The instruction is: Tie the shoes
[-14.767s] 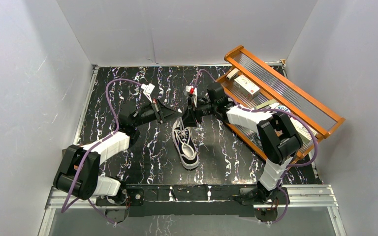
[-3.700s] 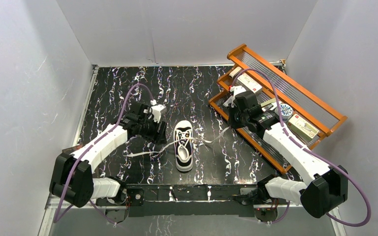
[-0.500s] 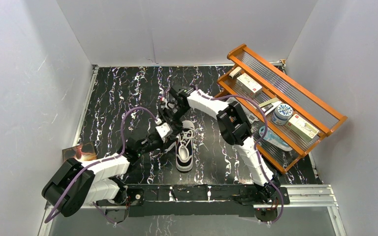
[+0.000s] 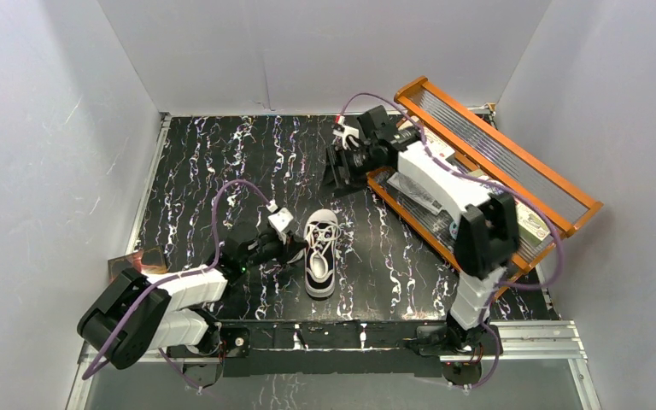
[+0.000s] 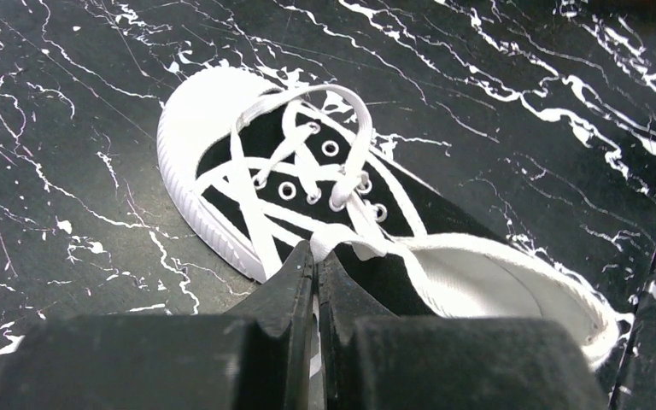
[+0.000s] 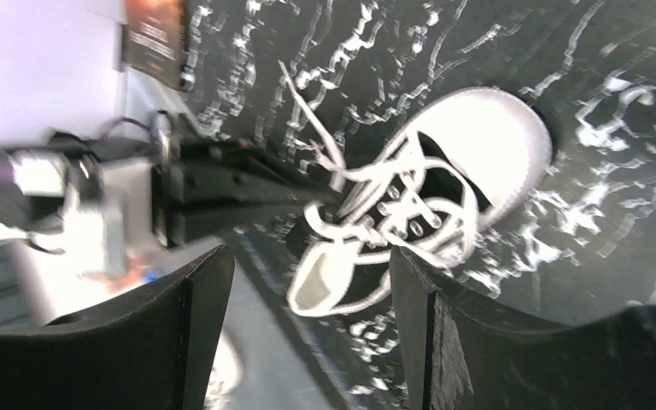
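Right hand [image 4: 338, 175] has pulled away, spread wide; left hand [image 5: 314, 256] pinches a white lace [image 5: 330, 238] of the black, white-toed sneaker [image 4: 320, 256].

Left arm [image 4: 184, 286] stretched low, left gripper [image 5: 314, 253] pinched shut on a white lace [image 5: 346, 243]. Right arm [image 4: 440, 184] reaches far forward, right gripper [image 6: 309, 254] spread wide.

This looks like a robot laboratory cell, not a home. Plain white panels [image 4: 51, 128] close a black marbled table [image 4: 196, 162] from 9 to 3 o'clock. A left arm [image 4: 179, 286] and a right arm [image 4: 444, 184] are bolted to a metal rail [image 4: 538, 342] at 6 o'clock. A tilted wooden rack [image 4: 521, 171] with small boxes stands at 2 o'clock.
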Controlling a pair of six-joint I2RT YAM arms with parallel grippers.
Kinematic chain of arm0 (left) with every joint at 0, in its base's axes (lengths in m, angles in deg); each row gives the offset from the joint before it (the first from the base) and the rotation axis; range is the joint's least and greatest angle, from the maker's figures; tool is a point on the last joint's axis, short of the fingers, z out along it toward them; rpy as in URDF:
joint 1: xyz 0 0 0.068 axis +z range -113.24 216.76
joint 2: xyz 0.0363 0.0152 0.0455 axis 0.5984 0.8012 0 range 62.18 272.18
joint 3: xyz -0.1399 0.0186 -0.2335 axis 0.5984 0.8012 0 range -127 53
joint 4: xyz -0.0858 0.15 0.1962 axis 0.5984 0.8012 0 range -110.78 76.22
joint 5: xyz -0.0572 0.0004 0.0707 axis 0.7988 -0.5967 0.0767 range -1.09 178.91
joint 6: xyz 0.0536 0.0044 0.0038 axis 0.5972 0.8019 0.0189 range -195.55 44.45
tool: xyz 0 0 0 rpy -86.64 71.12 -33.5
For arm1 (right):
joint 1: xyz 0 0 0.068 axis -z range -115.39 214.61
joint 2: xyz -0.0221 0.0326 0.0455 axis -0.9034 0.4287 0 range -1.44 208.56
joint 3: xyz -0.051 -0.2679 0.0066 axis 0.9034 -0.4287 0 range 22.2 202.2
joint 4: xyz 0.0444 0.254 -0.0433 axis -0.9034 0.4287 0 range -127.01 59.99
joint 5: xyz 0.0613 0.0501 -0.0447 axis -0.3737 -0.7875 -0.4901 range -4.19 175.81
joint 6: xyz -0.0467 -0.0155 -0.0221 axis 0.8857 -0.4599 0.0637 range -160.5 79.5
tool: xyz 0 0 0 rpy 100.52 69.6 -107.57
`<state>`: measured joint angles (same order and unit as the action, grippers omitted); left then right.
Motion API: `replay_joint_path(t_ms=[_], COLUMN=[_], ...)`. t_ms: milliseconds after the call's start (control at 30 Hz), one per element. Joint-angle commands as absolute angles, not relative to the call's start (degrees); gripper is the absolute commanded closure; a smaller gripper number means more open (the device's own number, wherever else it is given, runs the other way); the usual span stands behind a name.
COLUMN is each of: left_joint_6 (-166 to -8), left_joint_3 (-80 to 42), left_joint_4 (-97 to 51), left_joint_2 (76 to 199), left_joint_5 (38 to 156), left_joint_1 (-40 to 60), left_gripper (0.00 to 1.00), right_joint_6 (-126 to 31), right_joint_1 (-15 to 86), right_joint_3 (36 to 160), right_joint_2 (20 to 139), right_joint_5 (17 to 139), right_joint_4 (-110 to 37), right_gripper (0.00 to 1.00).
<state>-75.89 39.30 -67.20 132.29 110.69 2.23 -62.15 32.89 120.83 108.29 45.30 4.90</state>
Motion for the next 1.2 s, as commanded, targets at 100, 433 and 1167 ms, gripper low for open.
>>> replay_joint_path(t_ms=[100, 433, 1167], left_joint_6=[-81.36, -82.82, -81.22], left_joint_3=[34.94, 26.36, 14.52], left_joint_4=[-65.84, -56.93, -49.13], left_joint_2=[133.91, 141.10, 155.35], left_joint_5=[112.78, 128.58, 144.10], left_joint_1=[4.30, 9.71, 14.78], left_gripper=[1.00, 1.00, 1.00], right_joint_6=[-32.27, 3.29, 19.86], right_joint_1=[17.89, 4.44, -3.72], right_joint_3=[94.90, 80.09, 94.22], right_joint_2=[84.06, 75.41, 99.33], right_joint_5=[62.65, 59.86, 71.72], right_joint_4=[-16.00, -33.57, -27.24], right_gripper=[0.23, 0.27, 0.45])
